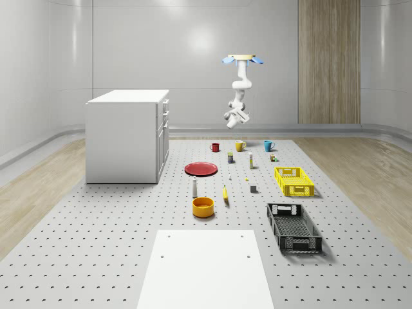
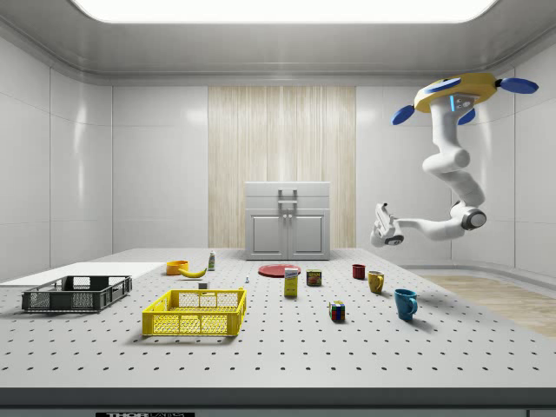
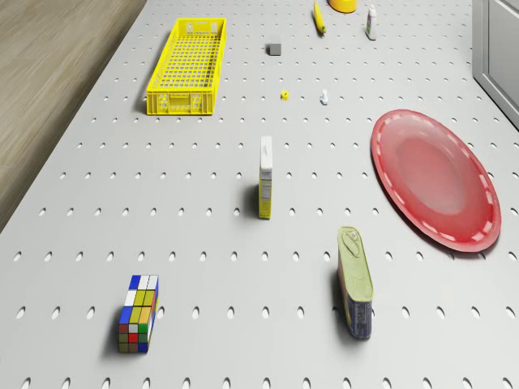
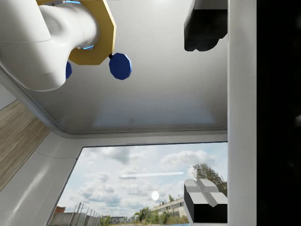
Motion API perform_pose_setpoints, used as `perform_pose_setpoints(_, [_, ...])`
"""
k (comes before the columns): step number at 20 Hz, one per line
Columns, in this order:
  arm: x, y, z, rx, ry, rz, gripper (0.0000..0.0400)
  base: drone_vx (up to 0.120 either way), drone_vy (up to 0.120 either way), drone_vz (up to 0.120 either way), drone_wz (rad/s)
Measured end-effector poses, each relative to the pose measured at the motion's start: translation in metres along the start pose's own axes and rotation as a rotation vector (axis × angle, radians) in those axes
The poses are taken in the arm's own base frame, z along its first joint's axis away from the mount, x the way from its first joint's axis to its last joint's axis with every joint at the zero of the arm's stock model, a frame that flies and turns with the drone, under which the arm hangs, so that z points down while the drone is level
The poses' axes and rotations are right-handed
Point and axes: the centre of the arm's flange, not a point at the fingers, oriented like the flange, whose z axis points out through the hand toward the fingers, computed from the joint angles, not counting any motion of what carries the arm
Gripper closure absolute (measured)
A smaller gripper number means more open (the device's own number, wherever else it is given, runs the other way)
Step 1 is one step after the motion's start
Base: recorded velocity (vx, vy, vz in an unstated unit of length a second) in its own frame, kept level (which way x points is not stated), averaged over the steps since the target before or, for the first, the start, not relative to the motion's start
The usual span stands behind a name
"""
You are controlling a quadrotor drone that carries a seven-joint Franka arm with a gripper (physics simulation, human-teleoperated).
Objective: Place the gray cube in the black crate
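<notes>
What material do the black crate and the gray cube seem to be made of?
The black crate looks like moulded plastic with a matte finish: its walls and floor are an open lattice. The gray cube is a plain, dull gray with no shine; it may be plastic or painted wood, but its look leaves that open.

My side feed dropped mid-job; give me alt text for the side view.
The drone hovers high at the side view's right, arm bent, gripper above the mugs. On the perforated table: black mesh crate far left, yellow mesh crate nearer centre.
</notes>
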Motion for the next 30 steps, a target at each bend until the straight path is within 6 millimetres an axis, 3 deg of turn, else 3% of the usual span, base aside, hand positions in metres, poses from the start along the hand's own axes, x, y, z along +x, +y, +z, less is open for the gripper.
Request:
perform_pose_setpoints(3, [-0.032,-0.031,0.011,-0.33,0.33,-0.01,0.0,0.12,0.0,0.0,0.0])
perform_pose_setpoints(7, [-0.065,-0.063,0.059,-0.811,0.808,-0.025,0.0,0.12,0.0,0.0,0.0])
perform_pose_setpoints(10, [-0.071,-0.068,0.098,-1.097,1.092,-0.034,0.0,0.12,0.0,0.0,0.0])
perform_pose_setpoints(13, [-0.07,-0.066,0.124,-1.286,1.282,-0.042,0.0,0.12,0.0,0.0,0.0])
perform_pose_setpoints(19, [-0.064,-0.059,0.148,-1.469,1.47,-0.053,0.0,0.12,0.0,0.0,0.0])
perform_pose_setpoints(30, [-0.06,-0.055,0.158,-1.55,1.554,-0.06,0.0,0.12,0.0,0.0,0.0])
